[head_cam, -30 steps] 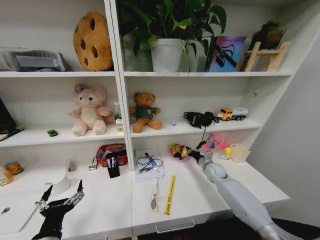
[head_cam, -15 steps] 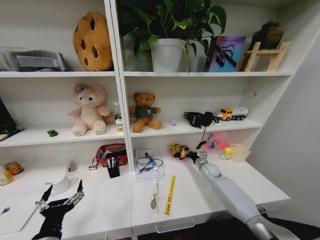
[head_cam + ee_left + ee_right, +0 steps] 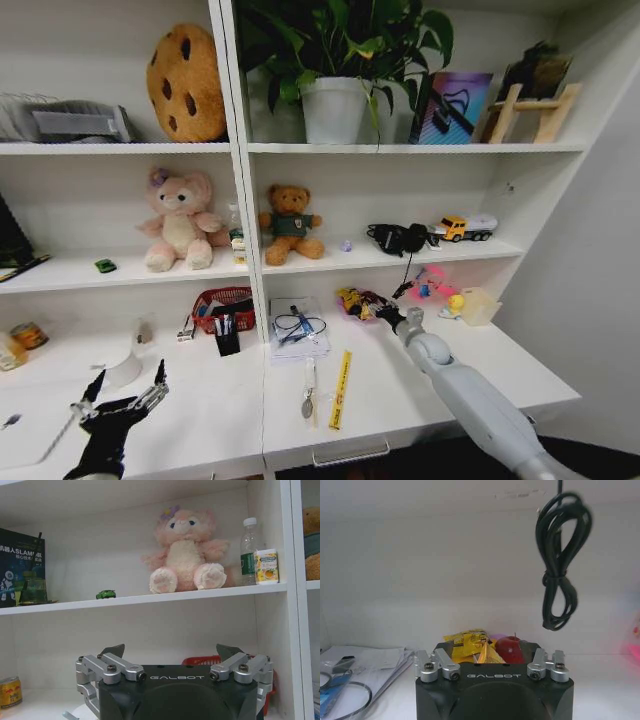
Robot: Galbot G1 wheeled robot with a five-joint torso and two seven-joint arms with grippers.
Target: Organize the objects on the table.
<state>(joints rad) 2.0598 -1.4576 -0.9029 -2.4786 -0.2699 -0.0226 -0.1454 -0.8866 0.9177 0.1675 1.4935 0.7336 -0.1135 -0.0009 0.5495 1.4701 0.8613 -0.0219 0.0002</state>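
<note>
My right gripper (image 3: 383, 314) reaches to the back of the white table (image 3: 400, 395). In the right wrist view its finger links are spread apart and the yellow packet (image 3: 468, 642) sits right between them, with a red item beside it. My left gripper (image 3: 124, 392) hovers open over the table's front left, beside the silver laptop (image 3: 28, 438). The tiny green toy car (image 3: 105, 594) and the clear green-labelled bottle (image 3: 248, 547) stand on the shelf above. Pens (image 3: 226, 326) stick out of a black holder.
A yellow ruler (image 3: 340, 388) and a metal spoon (image 3: 308, 398) lie near the front edge. A red basket (image 3: 222, 300), a clear folder with cables (image 3: 298, 328) and a can (image 3: 30, 335) sit at the back. A black cable (image 3: 562, 565) hangs over the right gripper.
The right arm pushed in toward the pile at the back of the table, then drew back a little. The left arm has not moved.
</note>
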